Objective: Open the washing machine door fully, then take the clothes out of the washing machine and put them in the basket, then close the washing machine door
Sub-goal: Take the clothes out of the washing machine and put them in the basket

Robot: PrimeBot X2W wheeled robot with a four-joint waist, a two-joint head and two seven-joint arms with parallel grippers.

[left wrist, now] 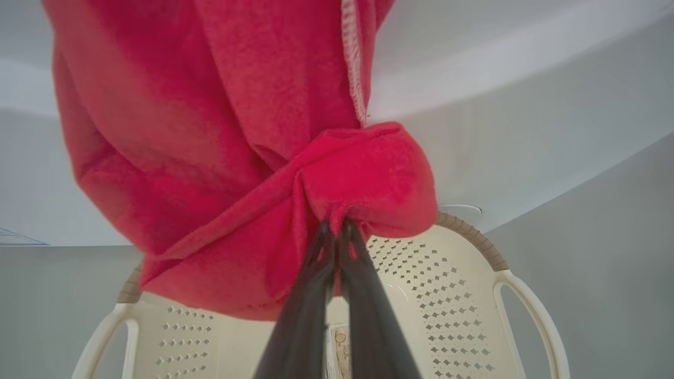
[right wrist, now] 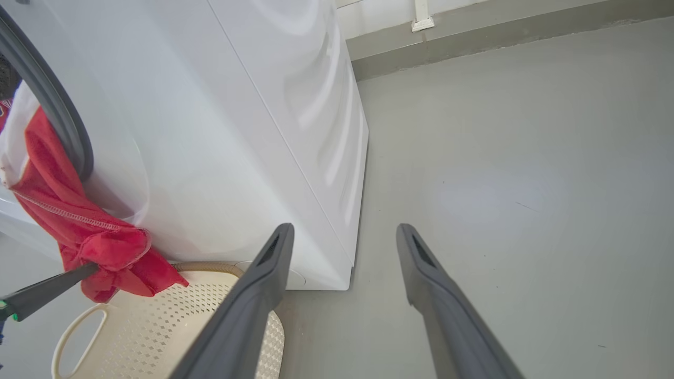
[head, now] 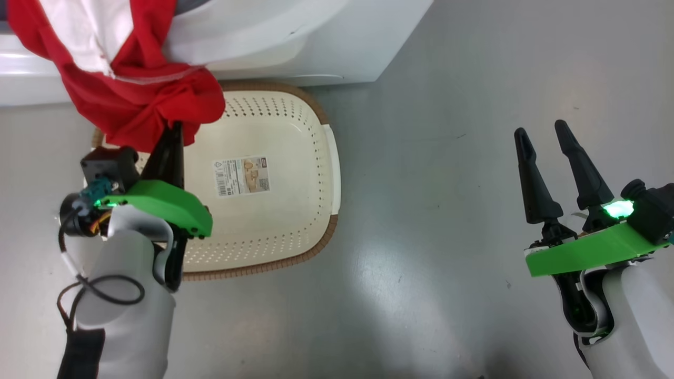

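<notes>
A red garment with white parts [head: 131, 89] hangs out of the white washing machine [head: 326, 47] down over the cream basket [head: 295, 158]. My left gripper [head: 176, 129] is shut on the garment's lower bunched fold, above the basket's far left part. The left wrist view shows both fingers pinched into the red cloth [left wrist: 295, 158] at my left gripper's tips [left wrist: 334, 226], with the basket [left wrist: 453, 295] below. My right gripper [head: 542, 134] stands open and empty over bare floor at the right. In the right wrist view the garment [right wrist: 79, 226] trails from the grey gasket [right wrist: 63, 121]. The door is out of view.
The basket holds nothing but a sticker [head: 242, 176] on its bottom and sits on the grey floor [head: 447, 131] right against the machine's front. A wall base and a white fitting [right wrist: 421, 16] lie beyond the machine's side.
</notes>
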